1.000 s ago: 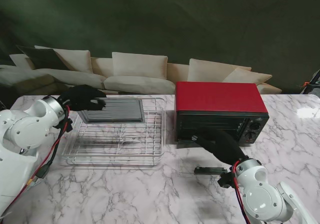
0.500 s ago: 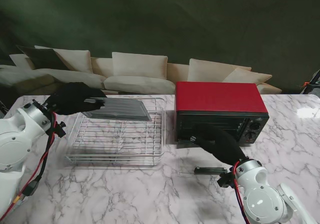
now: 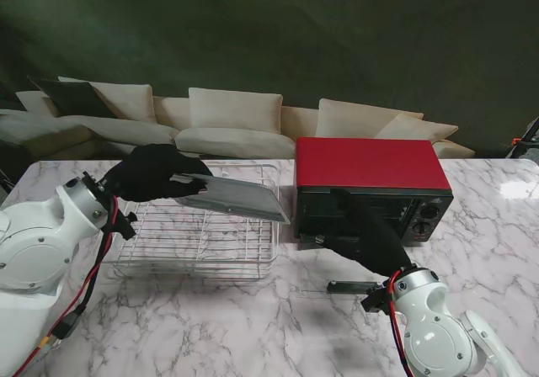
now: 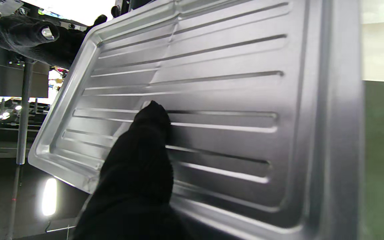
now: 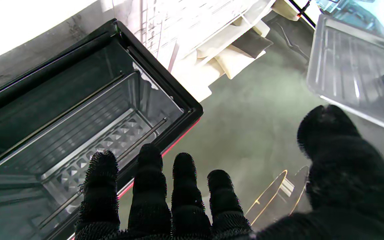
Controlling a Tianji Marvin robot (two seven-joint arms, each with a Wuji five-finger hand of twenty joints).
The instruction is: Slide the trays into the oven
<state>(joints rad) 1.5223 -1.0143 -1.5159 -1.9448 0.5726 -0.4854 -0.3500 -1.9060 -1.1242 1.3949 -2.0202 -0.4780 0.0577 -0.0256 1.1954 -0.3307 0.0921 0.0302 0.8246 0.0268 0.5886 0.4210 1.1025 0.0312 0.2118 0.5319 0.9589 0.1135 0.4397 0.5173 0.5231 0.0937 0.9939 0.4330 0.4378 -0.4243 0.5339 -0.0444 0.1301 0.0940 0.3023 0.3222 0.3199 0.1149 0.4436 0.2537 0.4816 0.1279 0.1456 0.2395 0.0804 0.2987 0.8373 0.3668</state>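
Carrying: our left hand (image 3: pixel 150 173) pinching tray (image 3: pixel 240 197), long axis toward oven (image 3: pixel 370 193) at 3 o'clock; right hand (image 3: pixel 369 236) spread, nearer.

Ribbed metal tray (image 4: pixel 218 100) filling the view, black-gloved left hand (image 4: pixel 138 173) pressed against it

A white marble bench (image 3: pixel 210 326) with grey veins fills the foreground. Behind it stands a long cream sofa (image 3: pixel 236 129) with loose cushions, against a dark green wall (image 3: pixel 278 32). Light glares off the bench's far right corner.
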